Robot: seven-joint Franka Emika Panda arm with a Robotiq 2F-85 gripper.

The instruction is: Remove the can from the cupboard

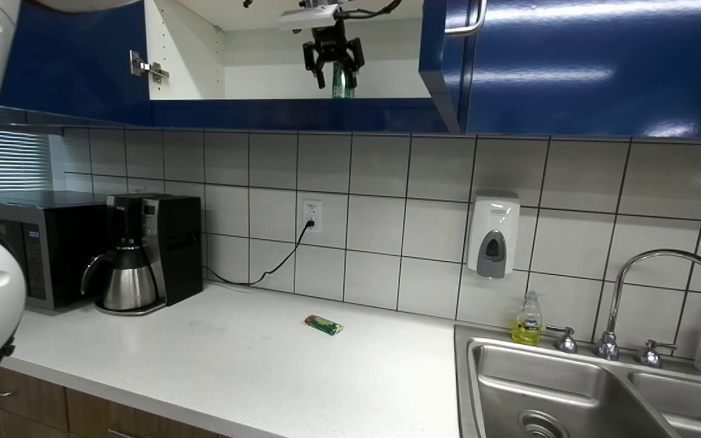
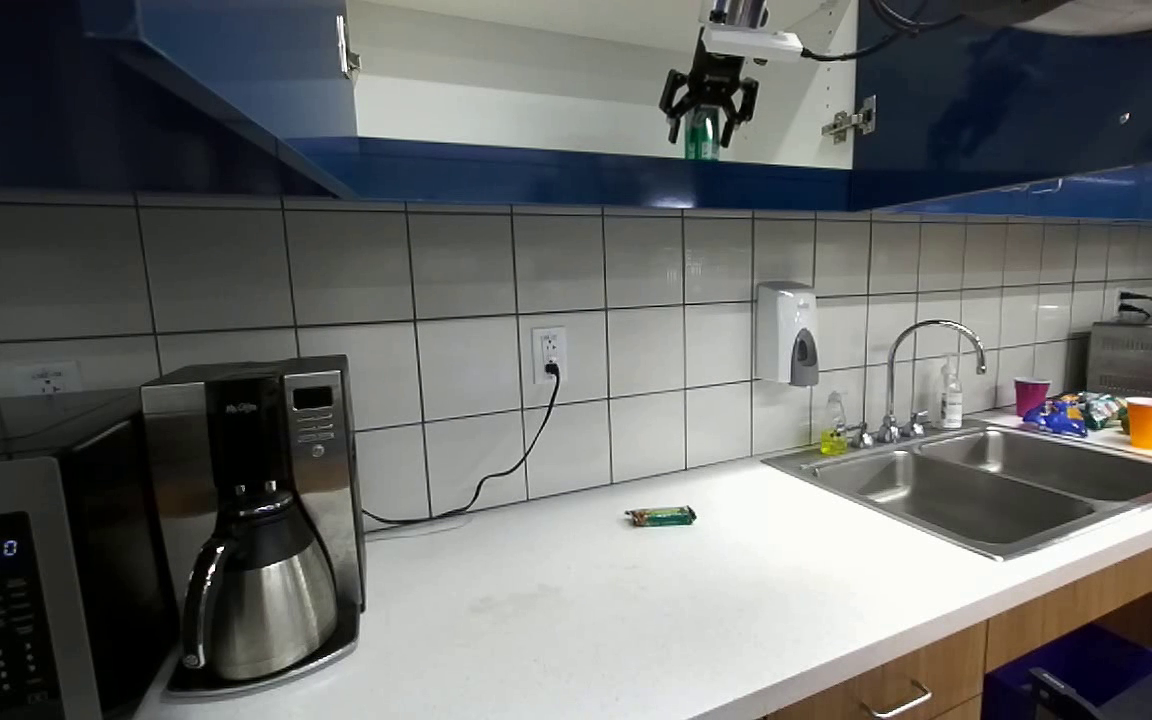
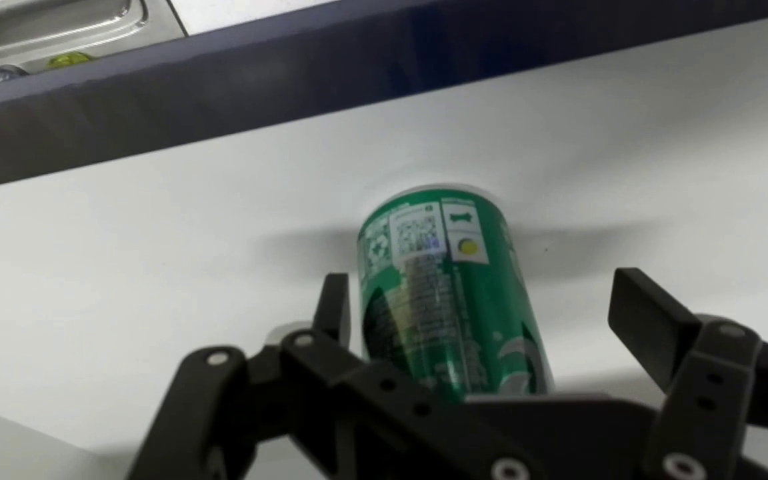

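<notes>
Inside the open blue wall cupboard (image 1: pixel 253 114), we see the black two-finger gripper (image 3: pixel 481 287) spread wide, holding nothing. Between its fingers (image 3: pixel 651 323), upright on the white shelf (image 3: pixel 157 267) below, stands a green drinks can (image 3: pixel 444 287); in the wrist view one finger is just beside it, the other further off. We expect stiff but thin, easily dented metal with a slippery gloss, light if empty; how full, we cannot tell. We would centre over it first, then press gently and evenly on its straight sides.
</notes>
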